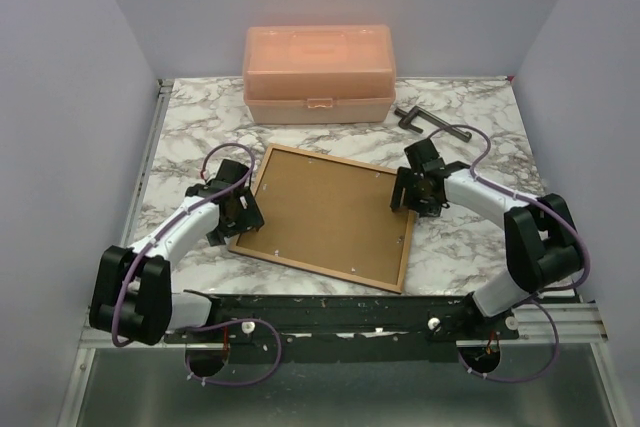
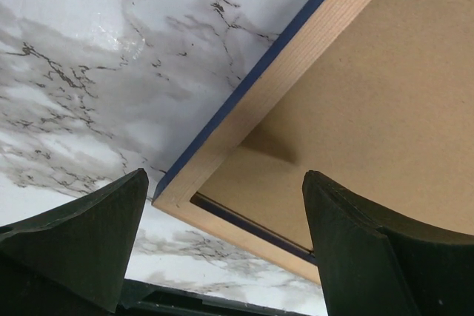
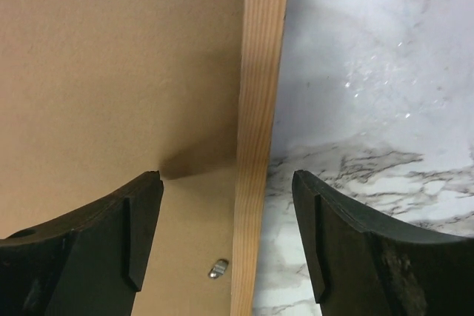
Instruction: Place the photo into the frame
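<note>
White-and-grey marbled desk (image 1: 180,137), walled in on three sides. Two white-and-black arms reach in from the near edge.

Peach translucent plastic box (image 1: 318,72), lid shut, sits at the middle of the far edge.

Thin rectangular wooden frame (image 3: 261,109) lies flat at the centre of the desk, tan back facing up, turned slightly askew. Its far-left corner is just short of the box and its near-right corner points toward the near edge. A navy strip shows along its outer side where it meets the marble. A plain brown backing board (image 1: 325,212) fills the opening. At the near-left corner a dark slit shows between the board and the near rail.

Left fingers (image 1: 243,213) are at the frame's near-left corner, spread wide. The corner sits in the gap between them, and neither finger appears to touch it.

Right fingers (image 1: 410,197) are at the frame's right rail, toward the far end, and are also spread. One finger is over the board and the other over bare marble, with the wooden rail running between them. They grip nothing.

Black metal clamp (image 1: 432,125) lies on the desk toward the far-right corner, just right of the box and apart from the frame.

Small silver clip (image 3: 217,268) sits on the board right against the right rail.
</note>
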{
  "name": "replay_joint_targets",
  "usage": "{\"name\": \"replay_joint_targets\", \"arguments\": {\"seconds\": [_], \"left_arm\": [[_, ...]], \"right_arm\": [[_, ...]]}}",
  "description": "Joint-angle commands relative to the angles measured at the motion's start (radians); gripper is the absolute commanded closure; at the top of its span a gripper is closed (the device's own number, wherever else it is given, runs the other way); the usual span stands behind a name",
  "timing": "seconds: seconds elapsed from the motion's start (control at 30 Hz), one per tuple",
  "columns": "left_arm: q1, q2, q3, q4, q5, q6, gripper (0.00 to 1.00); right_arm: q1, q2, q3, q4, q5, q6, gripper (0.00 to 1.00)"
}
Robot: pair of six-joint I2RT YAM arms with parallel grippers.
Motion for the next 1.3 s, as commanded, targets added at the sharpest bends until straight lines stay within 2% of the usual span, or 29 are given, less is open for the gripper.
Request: {"name": "replay_joint_targets", "arguments": {"seconds": [0.0, 0.17, 0.43, 0.5, 0.7, 1.1, 1.27], "left_arm": [[0.019, 0.069, -0.023, 0.085, 0.008, 0.046, 0.12], [0.022, 0.103, 0.011, 0.08, 0.041, 0.087, 0.13], [0.021, 0.129, -0.006, 0.135, 0.25, 0.111, 0.16], [0.018, 0.117, -0.024, 0.154, 0.294, 0.1, 0.17], [-0.015, 0.013, -0.116, 0.206, 0.379, 0.038, 0.18], [-0.214, -0.247, -0.295, 0.211, 0.332, -0.181, 0.18], [-0.24, -0.323, -0.315, 0.196, 0.312, -0.212, 0.18]], "right_arm": [[-0.01, -0.077, -0.056, 0.02, -0.186, 0.039, 0.2], [-0.013, -0.089, -0.114, 0.043, -0.254, 0.064, 0.16], [-0.018, -0.051, -0.119, 0.063, -0.323, 0.037, 0.1], [-0.02, -0.037, -0.101, 0.06, -0.329, 0.023, 0.05], [-0.02, 0.018, -0.03, 0.044, -0.34, -0.021, 0.04], [-0.02, 0.065, 0.0, 0.052, -0.369, -0.064, 0.0], [-0.02, 0.051, 0.007, 0.021, -0.35, -0.078, 0.0]]}}
